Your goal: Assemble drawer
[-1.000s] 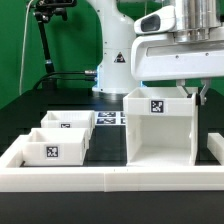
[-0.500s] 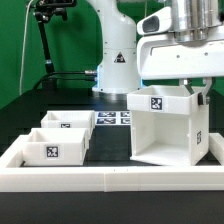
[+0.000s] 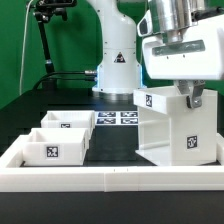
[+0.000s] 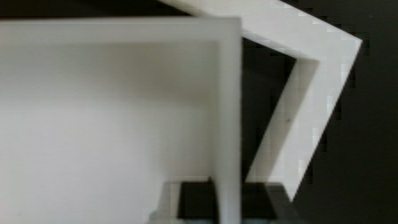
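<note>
In the exterior view, the gripper [image 3: 190, 98] is reaching down from above and pinching the top edge of the drawer case [image 3: 165, 132], which is sitting toward the exterior view's right on the table [image 3: 110, 140]. The case is standing at an angle with two tagged faces showing, probably so that it can be swung round to present its open side to the trays. The front tray [image 3: 55, 148] and rear tray [image 3: 68, 121] are lying well apart from it at the exterior view's left, inside the border wall [image 3: 110, 181]. The marker board [image 3: 112, 117] is lying behind them.

In the wrist view, the gripper [image 4: 226, 203] is showing what the other camera hides. One thin wall of the drawer case [image 4: 107, 120] is running between the dark fingers, which are clamping it from both sides. No trays are appearing here.
</note>
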Robot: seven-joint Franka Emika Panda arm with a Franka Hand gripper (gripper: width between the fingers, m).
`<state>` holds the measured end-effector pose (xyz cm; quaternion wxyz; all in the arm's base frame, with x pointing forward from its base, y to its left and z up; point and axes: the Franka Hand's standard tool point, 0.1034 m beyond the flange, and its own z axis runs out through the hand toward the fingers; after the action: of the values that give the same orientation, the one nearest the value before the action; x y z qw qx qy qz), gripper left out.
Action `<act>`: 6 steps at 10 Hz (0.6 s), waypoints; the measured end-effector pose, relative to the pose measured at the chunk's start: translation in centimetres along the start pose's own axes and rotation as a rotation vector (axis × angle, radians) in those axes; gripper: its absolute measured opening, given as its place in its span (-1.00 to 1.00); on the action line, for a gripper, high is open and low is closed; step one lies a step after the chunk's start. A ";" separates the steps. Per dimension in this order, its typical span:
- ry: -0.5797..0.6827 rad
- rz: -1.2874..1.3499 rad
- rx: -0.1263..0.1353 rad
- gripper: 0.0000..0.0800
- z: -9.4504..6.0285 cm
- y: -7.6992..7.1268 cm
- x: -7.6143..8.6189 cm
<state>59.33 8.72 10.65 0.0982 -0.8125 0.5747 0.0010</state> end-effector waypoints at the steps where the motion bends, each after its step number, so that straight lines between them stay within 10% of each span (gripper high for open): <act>1: -0.006 0.041 0.002 -0.90 0.0 0.0 -0.2; 6: -0.020 0.091 0.008 -0.90 0.2 -0.1 -0.1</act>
<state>59.40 8.82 10.51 0.1068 -0.7850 0.6101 0.0114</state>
